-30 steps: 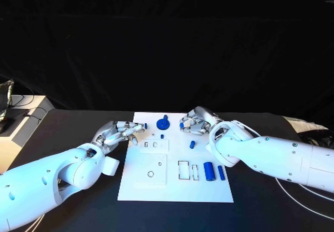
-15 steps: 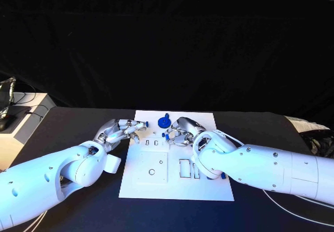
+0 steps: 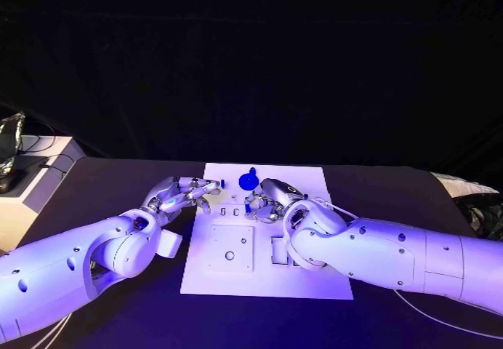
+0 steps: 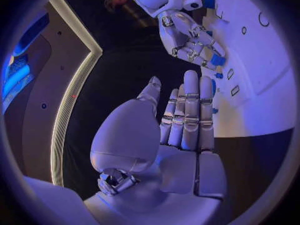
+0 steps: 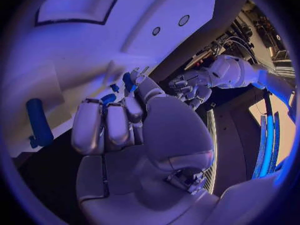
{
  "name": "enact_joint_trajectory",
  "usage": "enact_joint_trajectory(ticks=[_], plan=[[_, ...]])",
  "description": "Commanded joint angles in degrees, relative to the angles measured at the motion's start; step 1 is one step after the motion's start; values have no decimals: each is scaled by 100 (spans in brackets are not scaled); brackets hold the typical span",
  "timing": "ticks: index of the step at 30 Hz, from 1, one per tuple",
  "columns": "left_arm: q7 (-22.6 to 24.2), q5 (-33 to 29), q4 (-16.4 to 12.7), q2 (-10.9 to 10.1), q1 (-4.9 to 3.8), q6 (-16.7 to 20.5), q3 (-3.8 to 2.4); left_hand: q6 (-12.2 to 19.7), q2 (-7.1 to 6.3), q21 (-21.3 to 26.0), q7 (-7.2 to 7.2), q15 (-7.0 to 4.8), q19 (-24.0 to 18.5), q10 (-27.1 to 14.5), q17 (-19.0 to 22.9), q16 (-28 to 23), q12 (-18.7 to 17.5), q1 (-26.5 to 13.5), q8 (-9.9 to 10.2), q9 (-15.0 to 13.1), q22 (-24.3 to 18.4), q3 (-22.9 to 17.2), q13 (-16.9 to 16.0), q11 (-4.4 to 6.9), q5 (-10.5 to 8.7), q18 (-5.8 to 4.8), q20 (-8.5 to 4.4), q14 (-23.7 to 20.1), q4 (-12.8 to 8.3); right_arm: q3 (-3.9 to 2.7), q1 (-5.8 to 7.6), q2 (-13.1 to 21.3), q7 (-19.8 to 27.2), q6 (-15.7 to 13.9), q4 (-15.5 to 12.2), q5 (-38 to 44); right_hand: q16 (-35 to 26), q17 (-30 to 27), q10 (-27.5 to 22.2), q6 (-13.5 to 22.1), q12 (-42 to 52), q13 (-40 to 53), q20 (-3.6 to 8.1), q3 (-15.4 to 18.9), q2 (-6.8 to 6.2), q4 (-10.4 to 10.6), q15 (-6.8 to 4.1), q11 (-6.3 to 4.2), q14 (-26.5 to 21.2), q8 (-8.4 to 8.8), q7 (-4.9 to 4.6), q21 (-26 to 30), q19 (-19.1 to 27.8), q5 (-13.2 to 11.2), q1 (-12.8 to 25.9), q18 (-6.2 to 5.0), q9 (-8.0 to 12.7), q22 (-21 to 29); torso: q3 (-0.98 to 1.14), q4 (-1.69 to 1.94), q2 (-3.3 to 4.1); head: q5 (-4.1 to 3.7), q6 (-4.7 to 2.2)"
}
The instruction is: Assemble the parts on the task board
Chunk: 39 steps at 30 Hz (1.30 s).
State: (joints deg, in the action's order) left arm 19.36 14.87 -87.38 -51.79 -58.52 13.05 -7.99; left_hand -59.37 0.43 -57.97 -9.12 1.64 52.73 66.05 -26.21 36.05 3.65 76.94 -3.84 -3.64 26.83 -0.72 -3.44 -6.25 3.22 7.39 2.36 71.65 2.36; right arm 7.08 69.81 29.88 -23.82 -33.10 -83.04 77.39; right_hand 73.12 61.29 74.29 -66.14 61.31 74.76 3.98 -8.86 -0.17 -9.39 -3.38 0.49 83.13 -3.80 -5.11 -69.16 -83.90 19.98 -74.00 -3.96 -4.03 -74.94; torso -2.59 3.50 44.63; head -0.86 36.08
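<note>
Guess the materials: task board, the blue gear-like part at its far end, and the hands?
Task board: likely matte white plastic, flat, with cut slots. Blue gear-like part: probably plastic, uniform colour. Left hand and right hand: silver, metallic-looking segments, glinting.

Right hand [image 3: 268, 201] has crossed the task board [image 3: 299, 285] from its far right part toward the middle. It now sits over the small slots near the far edge, just beside the round blue part [image 3: 248, 179], with a small blue part [image 5: 127, 81] pinched at its fingertips. Right forearm now covers the blue parts at the board's right side. Left hand [image 3: 187, 196] still sits at the board's left edge.
</note>
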Motion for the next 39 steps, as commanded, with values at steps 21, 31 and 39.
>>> enact_joint_trajectory(ticks=[21,31,39], plan=[[-17,5,-2,12,-1,-121,-5,55,39,-34,9,0,-27,-55,10,29,-19,-12,22,-4,-25,32,-8,3,-8,105,6,-29,-3,2,-64,-17,-351,-103,62,620,-30,-37,5,-136,-37,-3,60,169,-10,132,-49,-66,-16,-30,-30,16,-291,57,66,-29,-9,-948,10,-9,2,-14,29],[-19,5,2,13,0,-129,-5,55,42,-38,11,0,-26,-65,11,30,-19,-6,22,-4,-30,30,-8,3,-9,106,6,-29,-8,-1,-81,82,-259,-292,-103,639,-22,-30,16,-140,-27,3,63,164,-14,132,-50,-67,-13,-30,-31,13,-294,91,51,-28,-9,-949,8,-10,1,-7,37],[-23,5,-2,8,0,-135,-5,56,39,-38,13,1,-28,-76,11,31,-20,-5,21,-4,-32,32,-8,0,-8,106,6,-30,-9,-2,-84,88,-297,-118,-65,602,-23,-31,6,-135,-45,-4,62,166,-19,136,-50,-65,-15,-27,-33,13,-294,88,58,-28,-7,-949,2,-18,1,-12,38]])
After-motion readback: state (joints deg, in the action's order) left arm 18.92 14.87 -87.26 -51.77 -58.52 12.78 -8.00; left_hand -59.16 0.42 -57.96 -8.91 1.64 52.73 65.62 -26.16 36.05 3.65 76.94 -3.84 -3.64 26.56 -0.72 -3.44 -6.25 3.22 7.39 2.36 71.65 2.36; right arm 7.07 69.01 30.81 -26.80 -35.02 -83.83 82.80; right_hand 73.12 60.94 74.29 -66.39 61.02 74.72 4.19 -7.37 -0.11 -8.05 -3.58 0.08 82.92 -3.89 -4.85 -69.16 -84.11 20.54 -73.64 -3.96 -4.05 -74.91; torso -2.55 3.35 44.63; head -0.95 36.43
